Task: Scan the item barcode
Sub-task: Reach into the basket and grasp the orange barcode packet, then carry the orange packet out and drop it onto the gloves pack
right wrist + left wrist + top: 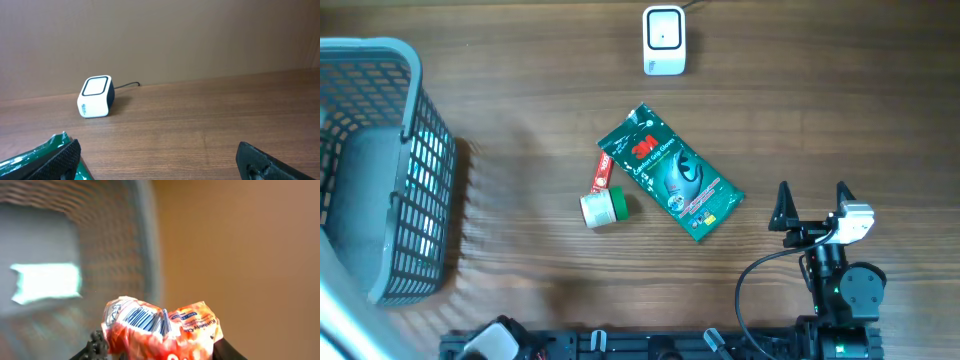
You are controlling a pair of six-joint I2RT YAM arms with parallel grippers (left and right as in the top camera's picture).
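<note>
In the left wrist view, a crumpled orange-and-white packet (165, 330) is squeezed between my left gripper's (159, 351) black fingers (96, 347). Its barcode (145, 319) faces the camera. The view behind it is blurred. The white scanner (663, 40) stands at the far middle of the table and also shows in the right wrist view as the scanner (95, 96). My right gripper (812, 203) rests open near the front right, nothing between its fingers (60, 160). I cannot make out the left gripper in the overhead view.
A grey mesh basket (415, 170) fills the left side, blurred in the left wrist view as the basket (125, 235). A green glove pack (670, 172), a small red packet and a white bottle with a green lid (603, 196) lie mid-table. The green pack's corner (25, 161) lies by my right gripper's left finger.
</note>
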